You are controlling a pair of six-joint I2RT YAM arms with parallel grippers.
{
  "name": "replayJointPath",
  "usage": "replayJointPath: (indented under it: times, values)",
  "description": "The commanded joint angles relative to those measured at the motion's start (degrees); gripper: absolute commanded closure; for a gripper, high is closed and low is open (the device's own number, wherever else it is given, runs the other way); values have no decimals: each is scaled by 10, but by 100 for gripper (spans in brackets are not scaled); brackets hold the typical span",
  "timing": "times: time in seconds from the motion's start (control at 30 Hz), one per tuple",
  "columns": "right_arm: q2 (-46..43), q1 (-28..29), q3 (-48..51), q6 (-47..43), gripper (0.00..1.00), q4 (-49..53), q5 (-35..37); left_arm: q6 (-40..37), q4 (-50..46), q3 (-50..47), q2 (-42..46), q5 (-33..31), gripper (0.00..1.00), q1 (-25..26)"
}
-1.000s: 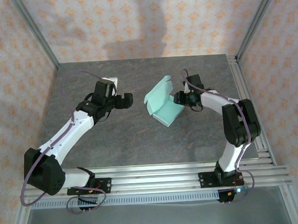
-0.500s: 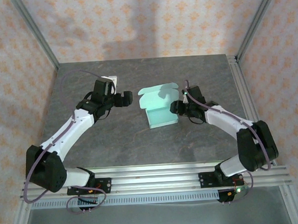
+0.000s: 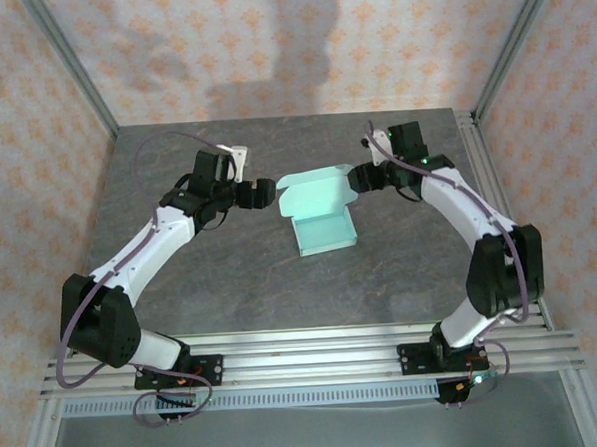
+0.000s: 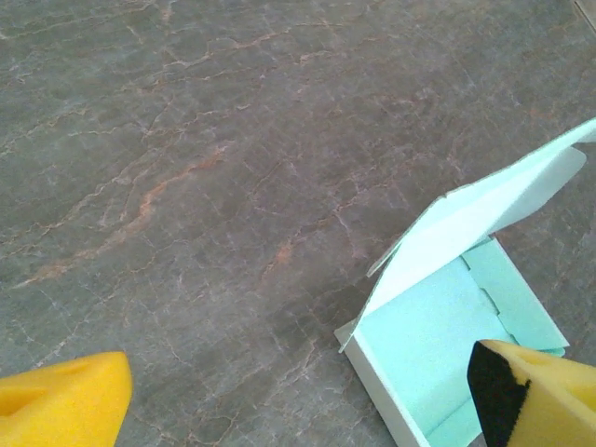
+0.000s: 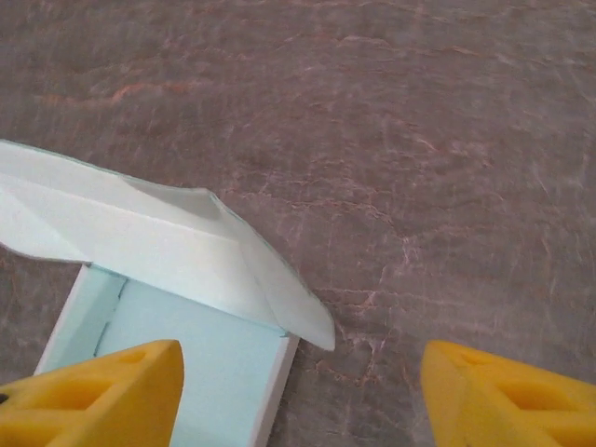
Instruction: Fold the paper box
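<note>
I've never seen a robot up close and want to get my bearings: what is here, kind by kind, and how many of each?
Pale mint-blue thin-card paper box, lid flap up: 1
Black-and-white robot arms with two-finger grippers: 2 (left gripper, right gripper, both open)
Grey marbled table: 1
Total: 4

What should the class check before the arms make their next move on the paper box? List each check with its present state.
1. Box resting flat on the table: ok.
2. Lid shut: not ok, it stands raised over the box.
3. Left gripper open, holding nothing: ok.
4. Right gripper open, holding nothing: ok.
5. Grippers clear of the lid: cannot tell, both sit close beside its ends.
</note>
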State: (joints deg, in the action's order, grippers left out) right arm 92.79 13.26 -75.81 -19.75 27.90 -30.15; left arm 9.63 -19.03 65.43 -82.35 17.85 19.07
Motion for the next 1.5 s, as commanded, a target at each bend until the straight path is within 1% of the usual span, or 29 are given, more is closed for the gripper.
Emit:
replayJointPath:
  times: [0.0, 0.13, 0.27, 0.33, 0.43, 0.53, 0.7, 0.73, 0.77, 0.8, 0.83, 0.87, 0.93, 1.03, 1.07, 1.2, 1.3, 1.47]
  values:
    - [55, -8, -83, -128, 37, 128, -64, -18, -20, 13, 6, 16, 6, -2]
    - [126, -11, -186, -203, 43, 240, -81, -17, -21, 13, 5, 19, 6, -2]
    - [189, -11, -275, -255, 52, 334, -97, -21, -24, 16, 1, 23, 6, -2]
    - [217, -11, -310, -278, 58, 372, -106, -22, -24, 18, -1, 24, 6, -2]
    - [243, -11, -338, -296, 68, 400, -103, -24, -27, 22, -5, 26, 6, -2]
    - [259, -11, -351, -301, 75, 405, -97, -25, -29, 23, -6, 25, 6, -2]
    - [272, -11, -363, -306, 77, 416, -99, -27, -32, 23, -10, 30, 6, -2]
    - [273, -11, -363, -307, 76, 415, -97, -27, -31, 24, -10, 30, 6, -2]
    - [273, -11, -362, -306, 69, 411, -94, -28, -31, 23, -9, 30, 6, -2]
    - [273, -11, -360, -303, 66, 405, -88, -28, -32, 22, -8, 30, 6, -2]
    - [274, -12, -360, -301, 66, 403, -84, -28, -32, 22, -8, 29, 6, -2]
    - [275, -11, -361, -301, 68, 407, -83, -28, -33, 22, -9, 30, 6, -2]
    - [278, -11, -366, -306, 78, 417, -87, -28, -32, 22, -7, 30, 6, -2]
    - [277, -11, -364, -312, 96, 425, -89, -30, -34, 22, -6, 29, 6, -2]
    - [276, -12, -363, -314, 100, 427, -88, -30, -34, 22, -7, 29, 6, -1]
    - [265, -10, -352, -316, 100, 419, -89, -29, -28, 19, -7, 32, 6, -1]
    - [241, -6, -321, -318, 100, 386, -82, -32, -15, 17, -12, 35, 6, -1]
    - [204, 1, -270, -313, 100, 328, -66, -58, 8, 26, -38, 66, 17, -1]
